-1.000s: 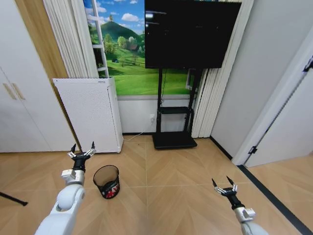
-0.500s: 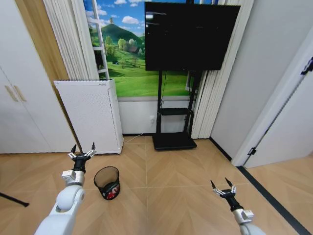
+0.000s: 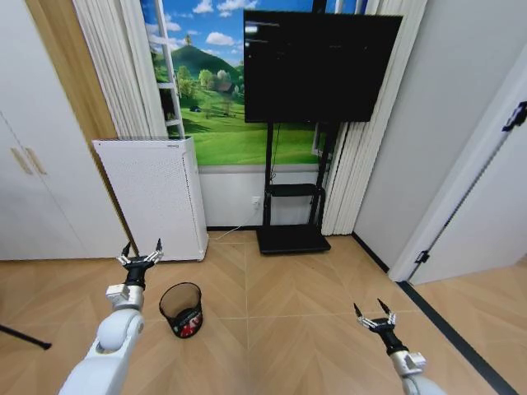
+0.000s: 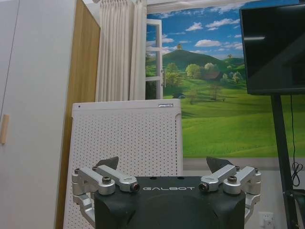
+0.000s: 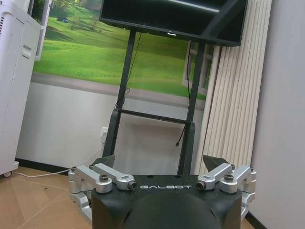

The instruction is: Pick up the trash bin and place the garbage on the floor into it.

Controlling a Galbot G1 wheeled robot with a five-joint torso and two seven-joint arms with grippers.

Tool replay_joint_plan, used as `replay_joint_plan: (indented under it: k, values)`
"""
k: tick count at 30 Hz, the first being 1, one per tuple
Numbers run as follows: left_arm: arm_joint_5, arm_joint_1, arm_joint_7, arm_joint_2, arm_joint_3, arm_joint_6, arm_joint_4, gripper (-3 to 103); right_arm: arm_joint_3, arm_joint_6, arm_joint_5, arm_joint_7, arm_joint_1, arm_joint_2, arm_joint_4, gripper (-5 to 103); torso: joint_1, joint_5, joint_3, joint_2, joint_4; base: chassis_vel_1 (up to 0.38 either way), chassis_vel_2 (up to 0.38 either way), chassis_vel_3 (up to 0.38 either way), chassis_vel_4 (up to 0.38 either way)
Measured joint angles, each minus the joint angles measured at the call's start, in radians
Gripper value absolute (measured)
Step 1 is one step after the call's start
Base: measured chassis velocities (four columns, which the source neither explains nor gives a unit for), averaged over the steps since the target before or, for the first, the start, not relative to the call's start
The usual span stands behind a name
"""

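Both tools spread, left tool (image 3: pixel 141 257) near trash bin (image 3: pixel 181 308) with perhaps red garbage (image 3: pixel 188 325) inside

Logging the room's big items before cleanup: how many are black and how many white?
Black: 2, the trash bin and the TV on its stand.
White: 2, the perforated appliance and the wardrobe.
Total: 4
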Motion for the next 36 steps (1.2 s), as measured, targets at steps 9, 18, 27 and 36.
replay_joint_plan:
  k: [9, 18, 27, 36]
  values:
    - [0.000, -0.013, 0.001, -0.006, 0.008, 0.000, 0.010, 100, -0.007, 0.000, 0.003, 0.003, 0.010, -0.004, -0.010, 100, 0.016, 0.0000, 0.024, 0.040, 0.0000, 0.000, 0.000, 0.000, 0.000]
    - [-0.001, -0.026, 0.000, -0.006, 0.013, 0.002, 0.021, 100, -0.013, 0.000, 0.005, 0.006, 0.018, -0.004, -0.014, 100, 0.030, 0.0000, 0.046, 0.076, 0.0000, 0.000, 0.000, 0.000, 0.000]
    - [-0.010, -0.024, -0.010, -0.010, 0.012, 0.000, 0.027, 100, -0.013, 0.000, 0.005, 0.007, 0.018, 0.001, -0.015, 100, 0.047, -0.0001, 0.070, 0.117, 0.0000, 0.000, 0.000, 0.000, 0.000]
    - [0.000, -0.013, 0.005, -0.012, 0.003, -0.032, 0.025, 100, -0.010, 0.000, 0.001, 0.007, 0.011, 0.008, -0.009, 100, 0.051, 0.0000, 0.077, 0.128, 0.0000, 0.000, 0.000, 0.000, 0.000]
